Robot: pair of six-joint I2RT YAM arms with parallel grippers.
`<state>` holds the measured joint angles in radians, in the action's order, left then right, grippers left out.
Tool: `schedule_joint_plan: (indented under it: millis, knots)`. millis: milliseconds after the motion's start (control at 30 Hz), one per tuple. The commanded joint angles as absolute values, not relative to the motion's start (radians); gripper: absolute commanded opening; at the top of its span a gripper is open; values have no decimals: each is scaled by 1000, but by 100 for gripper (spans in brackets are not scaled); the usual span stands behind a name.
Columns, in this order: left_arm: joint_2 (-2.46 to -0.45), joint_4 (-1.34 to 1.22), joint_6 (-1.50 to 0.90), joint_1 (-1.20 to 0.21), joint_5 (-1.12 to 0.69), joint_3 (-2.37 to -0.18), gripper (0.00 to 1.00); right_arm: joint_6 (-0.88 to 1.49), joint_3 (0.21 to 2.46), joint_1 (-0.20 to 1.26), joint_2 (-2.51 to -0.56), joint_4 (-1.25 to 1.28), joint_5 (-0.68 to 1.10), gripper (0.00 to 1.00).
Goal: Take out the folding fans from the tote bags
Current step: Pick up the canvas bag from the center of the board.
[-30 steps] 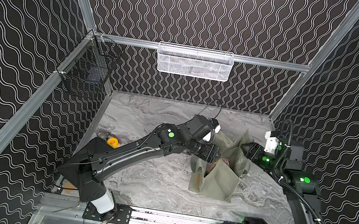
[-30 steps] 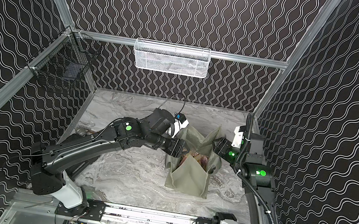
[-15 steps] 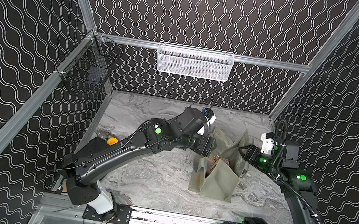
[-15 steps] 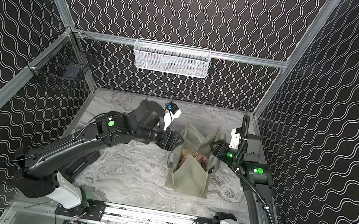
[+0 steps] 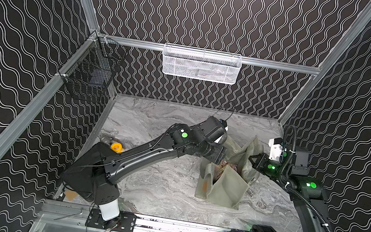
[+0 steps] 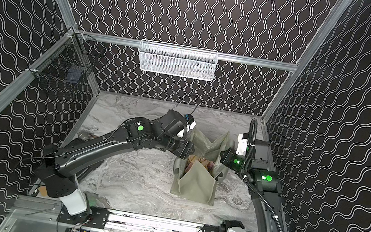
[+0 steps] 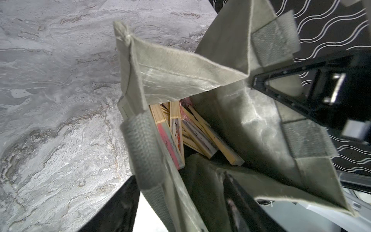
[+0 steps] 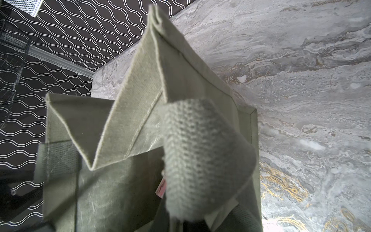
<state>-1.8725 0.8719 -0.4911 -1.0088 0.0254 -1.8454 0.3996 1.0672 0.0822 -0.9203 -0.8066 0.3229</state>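
The grey marbled counter (image 5: 156, 182) is mostly bare from its left edge to its middle. The soft grey-green fabric tote bag (image 5: 225, 191) stands close to the right edge, about halfway between the front and back edges.

My right claw (image 5: 251, 158) was spread a moment ago. Now it is pressed together, and I think it is pinching the rim of the tote bag on the side toward the right edge. That helps me. The mouth is held open, and the bag should not slide or tip when I pull things out.

My left claw (image 7: 179, 177) is spread and holds nothing. It hangs right at the mouth. As far as I can tell, one finger is outside the bag's wall and the other is inside.

The closed light-wood folding fans (image 7: 176, 128) lie in a heap at the bottom of the bag. I see none out on the counter yet.

Room inside is tight. A fold of the bag's side pokes in over the fans. A thick woven grey-green strap (image 7: 143, 150) hangs by the rim, close to my left claw. I think I could snag it going down. The bare counter toward the left and front edges has plenty of space to lay fans.
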Motion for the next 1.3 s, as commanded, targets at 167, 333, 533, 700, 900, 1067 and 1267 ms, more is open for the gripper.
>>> schedule_joint_plan:
  millis: [167,333,533,700,900,1067,1267]
  knots:
    - [-1912,861,-472,-1009,63,-1861,44,390,1064,88,-921,-800,353,0]
    - [-1930,879,-466,-1009,84,-1881,0,400,1063,91,-921,-784,392,0]
    - [-1825,933,-410,-970,200,-1881,0,492,1083,149,-939,-681,508,0]
    - [-1726,1019,-286,-825,151,-1888,0,654,1114,370,-1039,-487,454,0]
    - [-1703,1217,-80,-652,332,-1989,0,776,1250,636,-1322,-249,374,0]
    - [-1640,1132,90,-641,291,-1985,0,895,1183,714,-1421,26,356,0]
    - [-1644,969,97,-678,-158,-1793,0,908,891,721,-1379,140,304,0]
